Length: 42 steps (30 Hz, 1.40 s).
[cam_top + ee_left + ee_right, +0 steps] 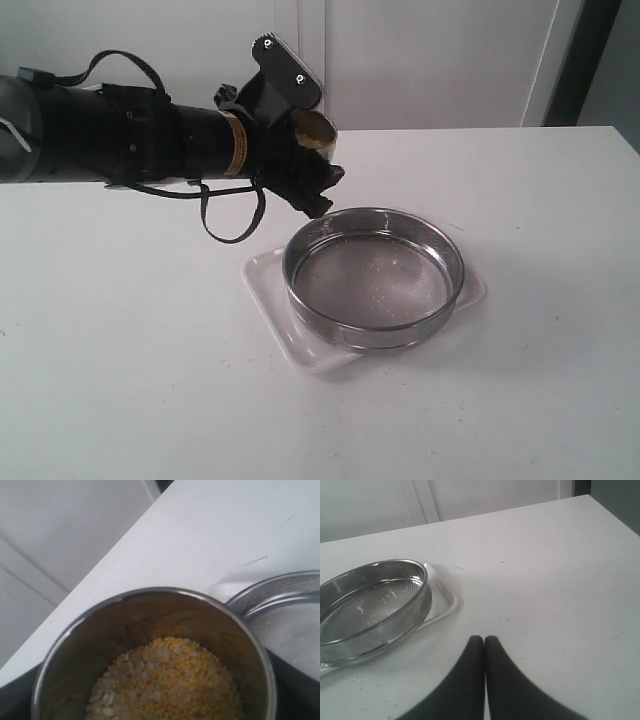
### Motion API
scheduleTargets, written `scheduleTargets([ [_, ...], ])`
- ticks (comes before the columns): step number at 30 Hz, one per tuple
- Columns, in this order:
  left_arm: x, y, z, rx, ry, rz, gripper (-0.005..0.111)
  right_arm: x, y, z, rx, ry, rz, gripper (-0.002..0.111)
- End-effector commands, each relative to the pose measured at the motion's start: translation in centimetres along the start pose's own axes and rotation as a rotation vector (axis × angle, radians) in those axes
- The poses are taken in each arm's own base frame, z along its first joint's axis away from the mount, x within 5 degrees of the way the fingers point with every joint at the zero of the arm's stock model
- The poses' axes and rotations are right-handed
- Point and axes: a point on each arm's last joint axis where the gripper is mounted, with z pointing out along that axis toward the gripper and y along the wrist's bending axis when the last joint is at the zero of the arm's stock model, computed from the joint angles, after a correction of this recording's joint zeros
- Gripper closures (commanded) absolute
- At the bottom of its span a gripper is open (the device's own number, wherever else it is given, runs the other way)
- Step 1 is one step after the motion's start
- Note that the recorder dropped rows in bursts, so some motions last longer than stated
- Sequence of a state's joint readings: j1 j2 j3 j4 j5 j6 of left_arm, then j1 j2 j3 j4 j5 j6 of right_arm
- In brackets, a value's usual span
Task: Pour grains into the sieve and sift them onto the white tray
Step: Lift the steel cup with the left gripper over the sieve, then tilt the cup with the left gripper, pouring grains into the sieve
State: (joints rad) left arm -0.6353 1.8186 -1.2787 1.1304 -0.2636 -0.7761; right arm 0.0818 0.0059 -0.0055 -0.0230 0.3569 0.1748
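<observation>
On my left, the left jaws grasp a steel cup point(315, 128), held above the surface point(120, 380) just beside the sieve point(370, 335). The grains point(170, 680) lie inside the cup: yellow, with some paler ones. At centre, the sieve rests on the white tray point(268, 280), with a few specks on its mesh. The right jaws are clenched, grasping nothing, above the surface near the tray.

Black cylindrical arm point(120, 135), gold band point(234, 145), looping cables point(232, 242), screwed bracket point(288, 68), tapered black end effector point(484, 641)
</observation>
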Motion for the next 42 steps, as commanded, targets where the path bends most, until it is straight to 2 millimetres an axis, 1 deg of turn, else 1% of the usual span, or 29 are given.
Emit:
scheduleTargets([
  [1,0.2,-0.1,-0.5,-0.051,0.133,0.158,0.107,0.0,0.0,0.0,0.0,-0.015,0.001,0.108],
  [4,0.6,-0.3,-0.6,-0.036,0.186,0.24,0.107,0.0,0.0,0.0,0.0,-0.015,0.001,0.108],
  [8,0.5,-1.0,-0.6,-0.016,0.209,0.324,0.107,0.0,0.0,0.0,0.0,-0.015,0.001,0.108],
  [12,0.4,-1.7,-0.5,0.002,0.211,0.383,0.107,0.0,0.0,0.0,0.0,-0.015,0.001,0.108],
  [16,0.5,-1.8,-0.6,0.002,0.228,0.405,0.107,0.0,0.0,0.0,0.0,-0.015,0.001,0.108],
  [21,-0.6,-1.7,-0.8,-0.024,0.26,0.503,0.107,0.0,0.0,0.0,0.0,-0.015,0.001,0.108],
  [23,-1.1,-2.0,-0.8,-0.022,0.246,0.523,0.107,0.0,0.0,0.0,0.0,-0.015,0.001,0.108],
  [25,-1.2,-2.4,-0.7,-0.009,0.242,0.564,0.107,0.0,0.0,0.0,0.0,-0.015,0.001,0.108],
  [32,0.1,-4.0,1.1,0.052,0.284,0.689,0.107,0.0,0.0,0.0,0.0,-0.015,0.001,0.108],
  [36,0.0,-4.2,2.3,0.044,0.303,0.772,0.107,0.0,0.0,0.0,0.0,-0.015,0.001,0.108],
  [42,-0.1,-4.6,4.0,0.035,0.322,0.852,0.107,0.0,0.0,0.0,0.0,-0.015,0.001,0.108],
])
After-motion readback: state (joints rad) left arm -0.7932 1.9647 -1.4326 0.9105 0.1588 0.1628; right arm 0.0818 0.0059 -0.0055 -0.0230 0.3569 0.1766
